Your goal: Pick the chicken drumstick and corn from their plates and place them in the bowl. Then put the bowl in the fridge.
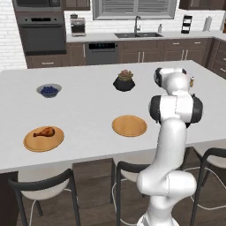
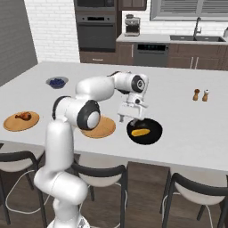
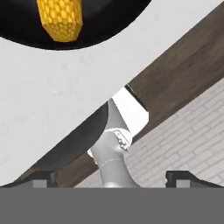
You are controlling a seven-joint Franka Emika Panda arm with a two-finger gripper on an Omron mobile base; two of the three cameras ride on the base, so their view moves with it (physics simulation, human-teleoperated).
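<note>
The tool (image 2: 131, 116) hangs released, jaws wide apart, just above a black round dish (image 2: 144, 132) at the near desk (image 2: 187, 124) edge. The corn (image 2: 141, 132) lies inside this dish: judged light, stiff and ridged, best pinched across its middle. Beside it, one plate (image 2: 101, 128) is bare. On the far-left plate (image 1: 43, 139) rests the chicken drumstick (image 1: 44, 131), probably light and slightly slick; grip the thick meaty end, not the thin bone. Farther back, the bowl (image 1: 48, 90) holds dark blue contents. The pot with a plant (image 1: 124, 81) stands beyond.
</note>
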